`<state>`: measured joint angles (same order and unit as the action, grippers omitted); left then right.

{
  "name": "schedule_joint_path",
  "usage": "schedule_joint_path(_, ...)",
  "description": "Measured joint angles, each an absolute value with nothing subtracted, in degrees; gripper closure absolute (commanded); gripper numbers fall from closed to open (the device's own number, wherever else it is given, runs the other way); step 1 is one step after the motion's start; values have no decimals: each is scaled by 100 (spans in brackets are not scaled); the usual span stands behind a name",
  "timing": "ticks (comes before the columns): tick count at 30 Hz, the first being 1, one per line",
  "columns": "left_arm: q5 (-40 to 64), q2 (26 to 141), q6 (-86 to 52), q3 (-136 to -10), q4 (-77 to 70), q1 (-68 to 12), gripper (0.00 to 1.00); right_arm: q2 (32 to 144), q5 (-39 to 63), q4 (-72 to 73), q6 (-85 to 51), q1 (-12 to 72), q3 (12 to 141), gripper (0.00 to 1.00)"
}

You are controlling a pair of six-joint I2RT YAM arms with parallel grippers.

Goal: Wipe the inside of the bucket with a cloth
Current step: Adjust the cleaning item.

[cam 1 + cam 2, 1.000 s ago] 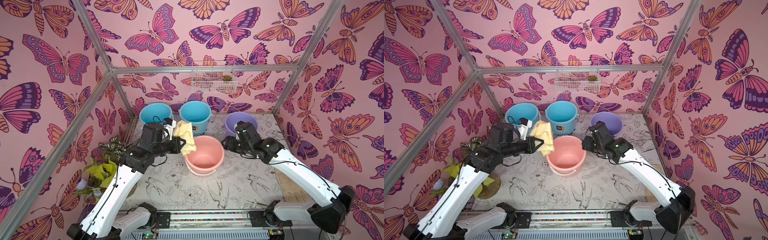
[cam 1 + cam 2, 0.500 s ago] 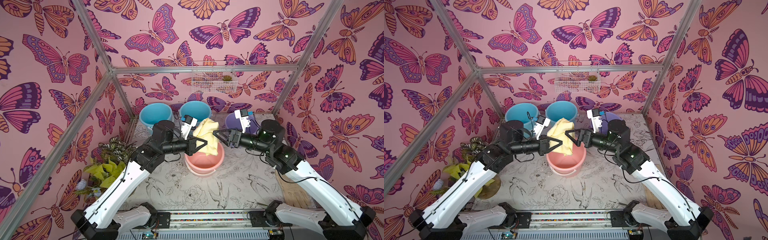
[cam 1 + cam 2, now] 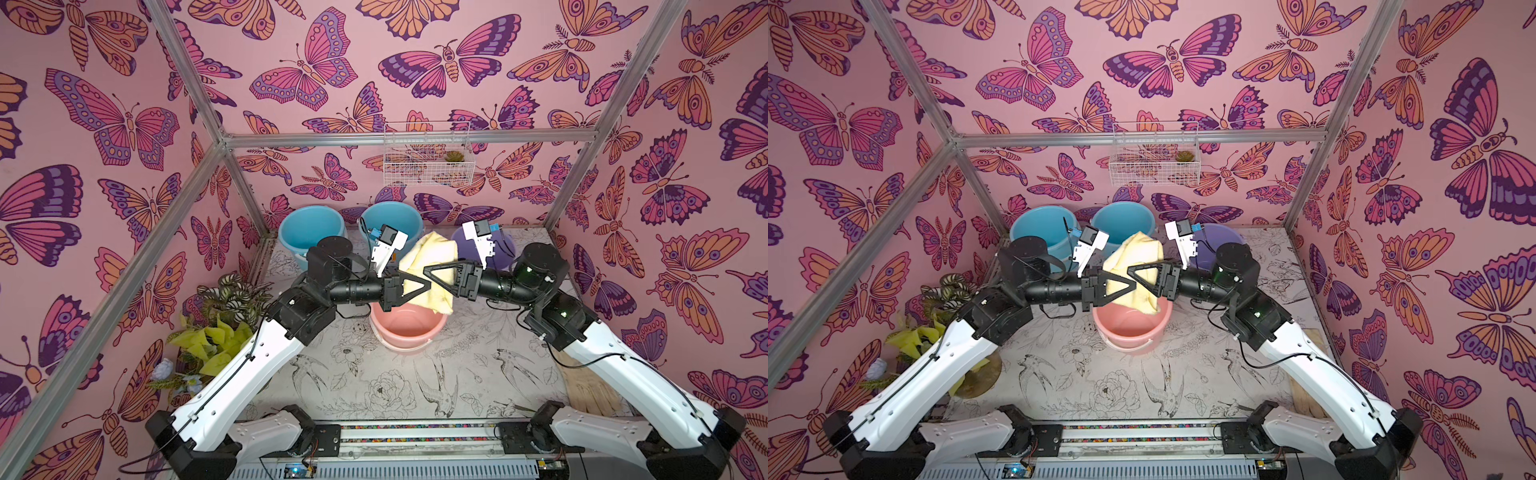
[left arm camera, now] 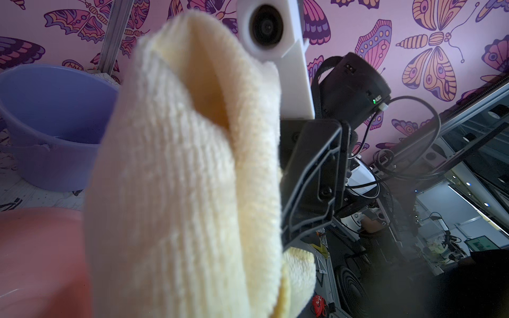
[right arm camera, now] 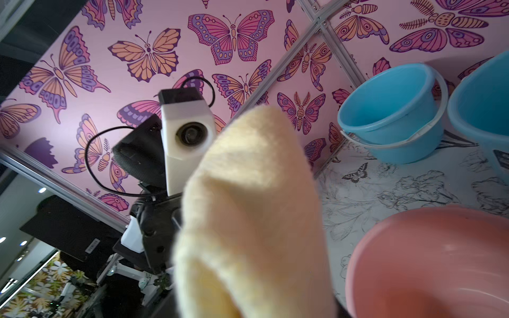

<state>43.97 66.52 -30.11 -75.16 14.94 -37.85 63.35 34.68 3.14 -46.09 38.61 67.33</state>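
Your left claw [image 3: 427,283] is pinching the cloth [image 3: 437,252] above the pink bucket [image 3: 409,330]; your right claw [image 3: 427,272] is touching it from 3 o'clock, grip impossible to tell. The bucket [image 3: 508,257] is standing straight ahead of you.

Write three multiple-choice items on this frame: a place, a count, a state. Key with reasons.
1. The cloth is: A) in the air over the pink bucket; B) at the pink bucket's bottom; C) under the pink bucket.
2. Sky-blue buckets: A) one; B) two; C) three.
3. The left gripper is: A) shut on the cloth; B) open, empty; C) on the pink bucket's rim.
Key: 1A, it hangs above the rim in both top views; 2B, two stand behind the pink bucket; 3A, its jaws pinch the cloth.
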Motion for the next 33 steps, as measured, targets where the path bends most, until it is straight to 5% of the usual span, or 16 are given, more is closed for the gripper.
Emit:
schedule_joint_path(5, 4370, 6654, -3030, -7513, 1492, -3785, 100, 6335, 3457, 458, -4683, 3874, 6707, 99)
schedule_joint_path(6, 4348, 6650, -3028, -7513, 1496, -3785, 93, 6335, 3457, 475, -4692, 3874, 6702, 100)
schedule_joint_path(10, 3953, 6571, -2932, -7537, 1739, -3822, 66, 6337, 3363, 445, -4646, 3881, 6698, 100)
schedule_joint_path(13, 3415, 6493, -2790, -7627, 2196, -3815, 57, 6326, 3116, 224, -4497, 3887, 6698, 100)
schedule_joint_path(26, 329, 6434, -3057, -7782, 4637, -3594, 54, 6335, 1850, -1282, -3479, 3887, 6864, 100)
schedule_joint_path(33, -242, 6764, -3712, -7526, 5234, -3518, 50, 6407, 1721, -1479, -3341, 3887, 6906, 100)
